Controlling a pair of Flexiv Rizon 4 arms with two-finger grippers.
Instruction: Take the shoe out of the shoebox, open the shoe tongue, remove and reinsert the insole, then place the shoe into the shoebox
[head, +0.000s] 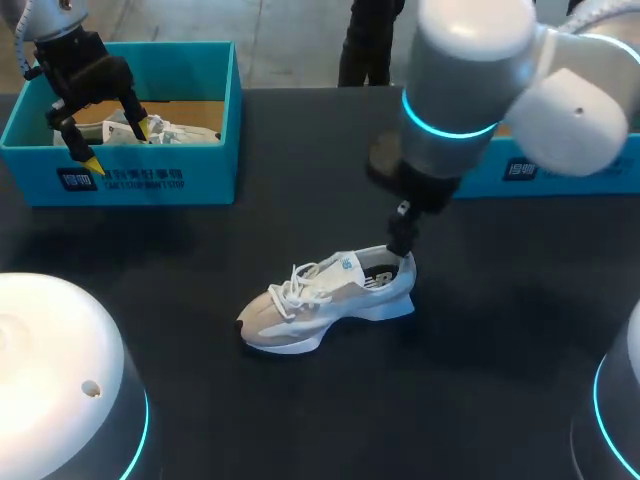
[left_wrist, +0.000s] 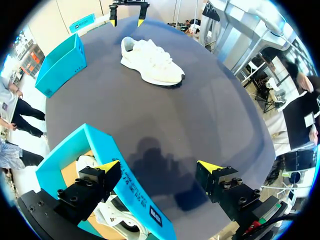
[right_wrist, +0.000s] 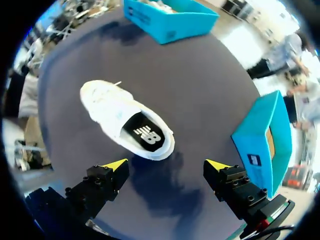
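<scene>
Dark table (head: 480, 400) held the shoe (head: 325, 300) upright, outside the shoebox (head: 205, 165); right gripper (right_wrist: 166, 165) hung wide just above the shoe's heel; left gripper (left_wrist: 157, 166), wide too, sat far from it; unsteadied, the shoe might tip.

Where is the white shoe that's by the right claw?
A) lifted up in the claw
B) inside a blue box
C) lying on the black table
C: the shoe rests on its sole on the table, and the right claw hangs open over its heel end, not gripping it.
</scene>
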